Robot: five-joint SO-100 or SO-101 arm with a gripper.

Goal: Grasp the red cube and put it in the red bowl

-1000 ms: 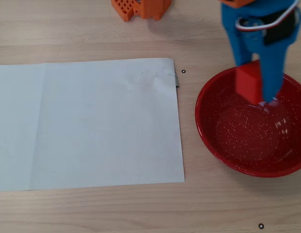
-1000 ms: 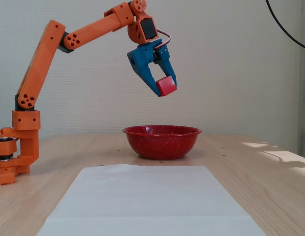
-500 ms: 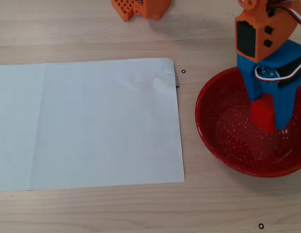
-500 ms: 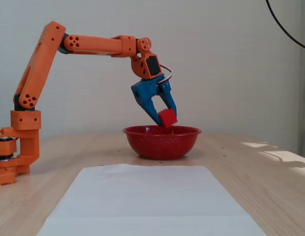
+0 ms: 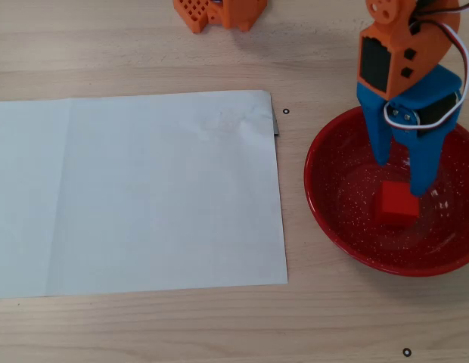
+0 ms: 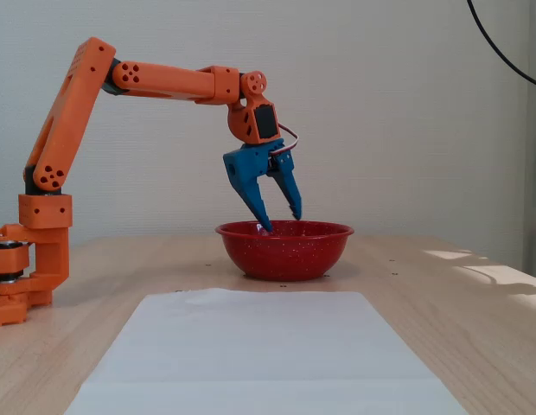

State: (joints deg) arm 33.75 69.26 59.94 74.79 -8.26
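Pale wooden surface (image 5: 144, 333), no legible writing; blue jaws spread, empty, above small matte red cube (image 5: 396, 205) inside glossy speckled red bowl (image 5: 325, 219).

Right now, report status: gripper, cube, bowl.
Gripper open, fingertips just over the bowl rim. Red cube resting inside red bowl, released. White paper sheet beside the bowl, not in the way.

From above we see the red cube (image 5: 396, 205) lying inside the red bowl (image 5: 329, 204), on its speckled floor. The blue hand (image 5: 402, 172) hangs over the bowl with its two fingers spread, their tips just beside the cube. A white paper sheet (image 5: 136, 193) lies on the wooden worktop (image 5: 219, 325), left of the bowl.
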